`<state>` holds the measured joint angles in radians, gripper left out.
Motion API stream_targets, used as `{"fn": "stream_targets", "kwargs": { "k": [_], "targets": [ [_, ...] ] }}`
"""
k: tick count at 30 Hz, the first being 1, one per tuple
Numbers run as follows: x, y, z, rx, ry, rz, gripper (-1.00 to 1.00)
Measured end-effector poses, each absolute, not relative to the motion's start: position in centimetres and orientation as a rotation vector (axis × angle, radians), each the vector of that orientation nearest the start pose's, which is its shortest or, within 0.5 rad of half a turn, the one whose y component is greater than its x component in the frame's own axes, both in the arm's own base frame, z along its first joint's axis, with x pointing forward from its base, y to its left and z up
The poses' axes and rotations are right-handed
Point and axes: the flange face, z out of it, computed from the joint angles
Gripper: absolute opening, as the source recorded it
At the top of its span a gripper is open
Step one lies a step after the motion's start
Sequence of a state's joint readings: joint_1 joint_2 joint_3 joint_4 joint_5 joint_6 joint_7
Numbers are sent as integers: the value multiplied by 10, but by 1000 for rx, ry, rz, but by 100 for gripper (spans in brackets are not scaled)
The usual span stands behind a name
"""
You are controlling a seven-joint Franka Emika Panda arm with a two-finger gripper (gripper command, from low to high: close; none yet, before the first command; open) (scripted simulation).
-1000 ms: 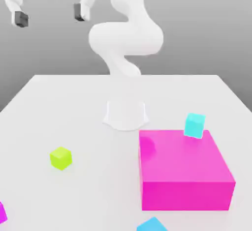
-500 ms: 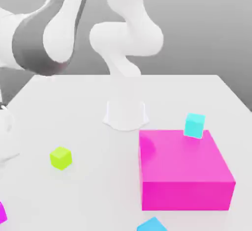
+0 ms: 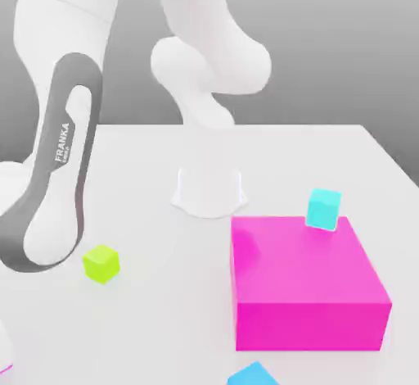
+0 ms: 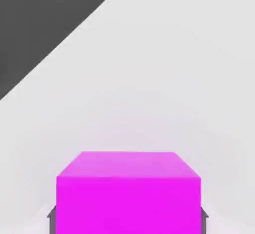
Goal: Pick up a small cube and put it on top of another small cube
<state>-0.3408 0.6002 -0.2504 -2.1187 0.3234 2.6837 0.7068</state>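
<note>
We see our gripper (image 4: 127,218) with its dark fingers (image 4: 51,217) pressed against both sides of the small magenta-pink cube (image 4: 128,193), low in the hand view. In the exterior view, the lime cube (image 3: 101,263) sits on the white table (image 3: 327,162) at left of centre, well apart from the big magenta block (image 3: 307,285) at lower right.

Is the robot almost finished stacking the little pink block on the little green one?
Not yet, it's near the start. The arm has reached down to the small pink cube, and the gripper's fingers sit on either side of it, closing in. The pink cube looks to be on the table, not lifted. The lime cube has nothing on top. Left: lift, carry over, set down.
</note>
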Motion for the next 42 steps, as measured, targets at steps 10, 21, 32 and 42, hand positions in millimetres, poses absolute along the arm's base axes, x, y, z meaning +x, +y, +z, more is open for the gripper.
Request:
{"fn": "stream_targets", "kwargs": {
  "k": [10,21,32,42],
  "targets": [
    [418,-325,235,-2363,2178,-31,-100],
    [311,-280,267,-2548,2004,-25,-100],
    [260,-203,237,-2633,1686,3,-100],
    [262,-203,197,-2629,1680,0,-100]
  ]
}}
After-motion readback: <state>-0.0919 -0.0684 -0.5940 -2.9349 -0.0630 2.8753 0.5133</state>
